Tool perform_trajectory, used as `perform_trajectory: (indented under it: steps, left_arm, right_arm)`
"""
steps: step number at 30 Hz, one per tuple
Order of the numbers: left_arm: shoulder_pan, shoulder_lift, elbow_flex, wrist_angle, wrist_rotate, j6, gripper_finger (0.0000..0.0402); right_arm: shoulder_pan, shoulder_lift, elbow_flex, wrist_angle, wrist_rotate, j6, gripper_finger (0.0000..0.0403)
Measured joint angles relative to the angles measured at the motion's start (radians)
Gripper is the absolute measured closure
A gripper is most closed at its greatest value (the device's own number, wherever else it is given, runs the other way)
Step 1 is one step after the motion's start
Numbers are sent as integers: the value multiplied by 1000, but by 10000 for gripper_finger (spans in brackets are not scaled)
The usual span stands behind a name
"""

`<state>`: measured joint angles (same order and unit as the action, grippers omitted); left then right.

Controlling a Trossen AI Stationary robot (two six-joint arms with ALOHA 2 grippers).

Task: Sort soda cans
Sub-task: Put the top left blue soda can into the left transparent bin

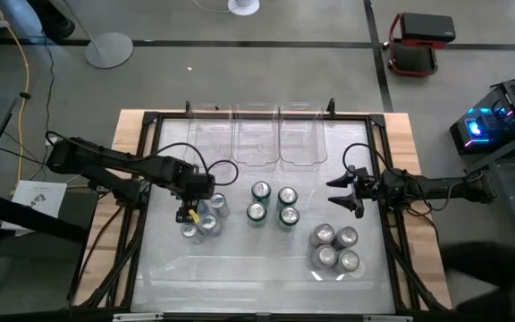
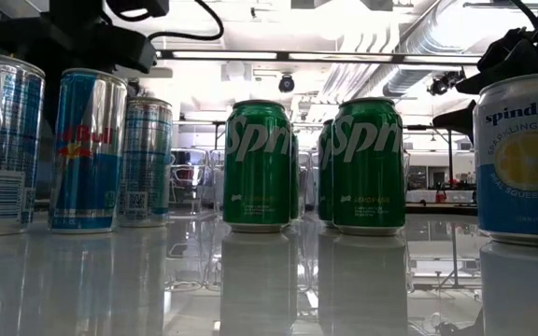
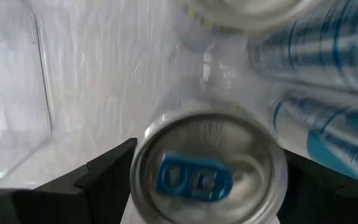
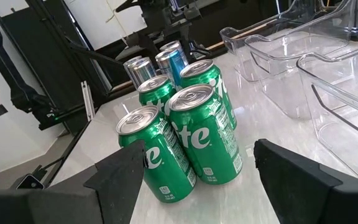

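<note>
Four blue-sided cans (image 1: pixel 209 220) stand in a cluster on the table's left part and show as a row in the low view (image 2: pixel 87 149). My left gripper (image 1: pixel 189 210) hangs over them, open, pointing down. In its wrist view, its fingers (image 3: pixel 107 177) stand on either side of one can's silver top with a blue tab (image 3: pixel 209 169); no touch shows. Four green cans (image 1: pixel 274 204) stand upright in the middle. My right gripper (image 1: pixel 342 192) is open, level, just right of them, with the green cans (image 4: pixel 191 130) ahead of its fingers. Four silver-grey cans (image 1: pixel 334 247) stand near right.
Three clear plastic bins (image 1: pixel 257 139) stand side by side at the table's far edge and also show in the right wrist view (image 4: pixel 328 68). A black frame (image 1: pixel 150 121) runs round the table. Bare tabletop lies along the near edge and between the can groups.
</note>
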<state>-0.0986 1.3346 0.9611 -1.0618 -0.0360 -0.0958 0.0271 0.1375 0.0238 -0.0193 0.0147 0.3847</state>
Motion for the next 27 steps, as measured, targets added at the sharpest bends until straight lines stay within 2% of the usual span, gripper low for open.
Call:
perform_trajectory:
  steps: [15, 20, 27]
  left_arm:
    - [0, 2, 18, -5, 12, -29, 180]
    - [4, 1, 142, -136, 10, -52, 180]
    - [90, 1, 433, -245, -76, 1, 180]
  right_arm:
    - [0, 0, 0, 0, 0, 0, 112]
    - [0, 0, 0, 0, 0, 0, 112]
    - [0, 0, 0, 0, 0, 0, 112]
